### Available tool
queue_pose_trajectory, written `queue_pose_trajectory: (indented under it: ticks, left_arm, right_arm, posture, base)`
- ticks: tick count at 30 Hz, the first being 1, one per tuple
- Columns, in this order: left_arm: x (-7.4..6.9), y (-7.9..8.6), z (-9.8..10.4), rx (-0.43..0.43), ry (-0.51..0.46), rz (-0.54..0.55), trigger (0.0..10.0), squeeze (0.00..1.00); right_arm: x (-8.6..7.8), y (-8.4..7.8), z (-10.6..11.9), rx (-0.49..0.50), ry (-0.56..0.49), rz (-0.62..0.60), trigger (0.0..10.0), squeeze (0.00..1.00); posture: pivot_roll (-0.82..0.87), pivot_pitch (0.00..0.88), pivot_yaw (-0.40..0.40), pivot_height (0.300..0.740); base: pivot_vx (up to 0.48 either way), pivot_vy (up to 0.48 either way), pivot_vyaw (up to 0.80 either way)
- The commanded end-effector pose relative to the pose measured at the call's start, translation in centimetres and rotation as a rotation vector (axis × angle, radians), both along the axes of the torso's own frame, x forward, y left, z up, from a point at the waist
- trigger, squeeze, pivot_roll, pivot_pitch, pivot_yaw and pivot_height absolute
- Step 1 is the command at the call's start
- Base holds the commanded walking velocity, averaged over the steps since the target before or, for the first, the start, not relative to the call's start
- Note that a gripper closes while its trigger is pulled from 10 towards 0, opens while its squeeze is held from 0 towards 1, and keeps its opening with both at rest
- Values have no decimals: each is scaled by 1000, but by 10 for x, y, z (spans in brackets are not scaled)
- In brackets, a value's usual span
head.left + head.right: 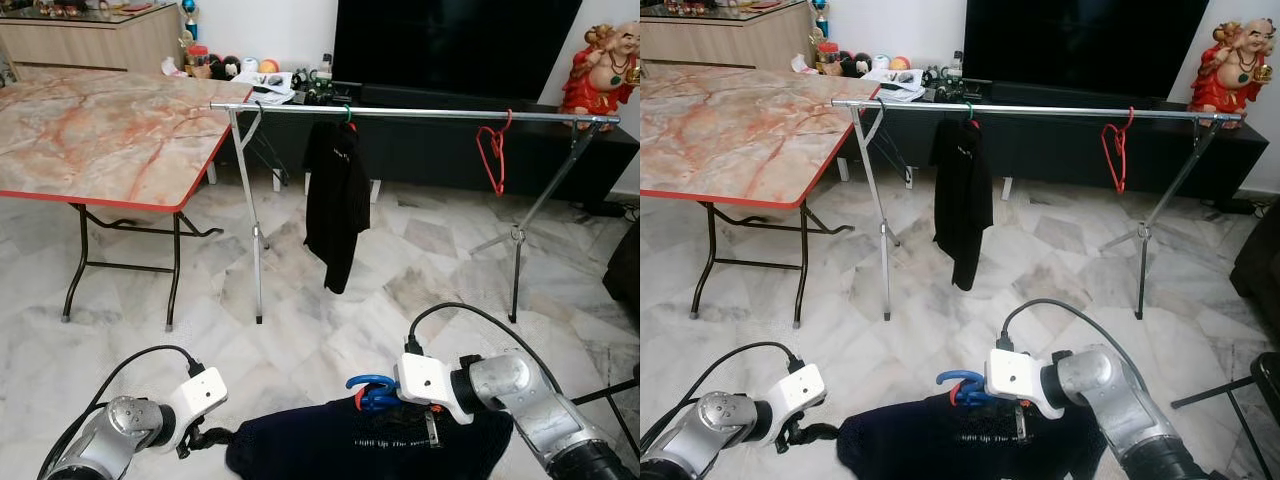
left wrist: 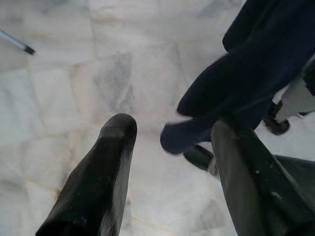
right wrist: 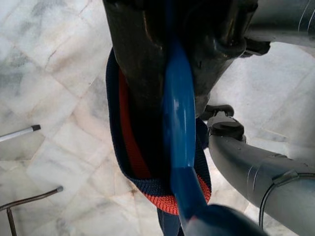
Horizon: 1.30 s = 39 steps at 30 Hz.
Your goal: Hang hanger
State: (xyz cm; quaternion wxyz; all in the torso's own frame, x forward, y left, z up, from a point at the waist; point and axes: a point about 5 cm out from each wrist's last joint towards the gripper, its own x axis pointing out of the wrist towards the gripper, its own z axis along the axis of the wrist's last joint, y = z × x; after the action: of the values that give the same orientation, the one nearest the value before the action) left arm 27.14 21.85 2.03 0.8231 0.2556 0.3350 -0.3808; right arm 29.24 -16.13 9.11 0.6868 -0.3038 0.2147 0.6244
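Low in the frame, the right pincer [image 3: 172,98] grips a blue hanger [image 1: 372,389] carrying a navy shirt [image 1: 370,445]. The left pincer [image 2: 170,162] is open beside the shirt. The rail [image 1: 420,113] crosses the upper frame.

My head cameras give a bright, evenly lit room. Daylight is soft and diffuse, and the marble floor [image 1: 330,300] carries a pale sheen rather than hard glare. Shadows under the folding table [image 1: 100,140] and the clothes rail [image 1: 420,113] are faint. Both eye views are sharp, with no motion blur; straight lines bow slightly toward the edges. The television [image 1: 450,45] reads as a flat black area. In my left wrist view, my fingers [image 2: 98,182] are soft and out of focus, dark against the pale floor. In my right wrist view, the blue hanger [image 3: 178,132] is close and blurred, with a dull highlight.
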Motion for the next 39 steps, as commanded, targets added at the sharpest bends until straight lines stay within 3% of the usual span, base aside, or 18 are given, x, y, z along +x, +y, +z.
queue_pose_trajectory:
  ticks: [1, 5, 9, 20, 21, 23, 24, 25, 39]
  left_arm:
    - [-1, -1, -1, -22, 7, 17, 10000, 0]
    - [-5, -3, -2, -68, 39, 32, 10000, 0]
    - [-8, -1, -4, -53, 73, 31, 10000, 0]
    - [-1, -7, -4, -83, 38, 82, 10000, 0]
    - [0, -8, -4, -92, 29, 98, 8627, 0]
    - [0, -8, -4, -96, 28, 103, 8627, 0]
    - [0, -7, -4, -101, 20, 118, 2902, 0]
    - [1, -7, -4, -103, 14, 128, 0, 0]
    - [0, -6, -4, -113, 8, 141, 0, 0]
  right_arm:
    - [5, 3, 10, 6, -36, 12, 10000, 0]
    - [3, 6, 9, 8, -35, 15, 10000, 0]
    - [1, 15, 11, 25, -41, 25, 10000, 0]
    - [1, 23, 17, 56, -53, 44, 10000, 0]
    - [1, 23, 17, 58, -56, 40, 10000, 0]
    - [1, 23, 18, 61, -56, 38, 10000, 0]
    - [1, 23, 18, 61, -57, 38, 10000, 0]
    - [1, 24, 18, 60, -57, 38, 10000, 0]
    - [5, 30, 19, 70, -79, 21, 10000, 0]
  posture:
    - [161, 0, -72, 740]
    - [166, 0, -72, 740]
    - [165, 0, -70, 740]
    - [162, 0, -71, 740]
    - [162, 0, -71, 740]
    - [162, 0, -71, 740]
    - [161, 0, -71, 740]
    - [161, 0, -71, 740]
    - [168, 0, -74, 740]
  base:
    - [0, 0, 0]
    - [0, 0, 0]
    - [0, 0, 0]
    - [0, 0, 0]
    - [0, 0, 0]
    - [0, 0, 0]
    - [0, 0, 0]
    - [0, 0, 0]
    - [0, 0, 0]
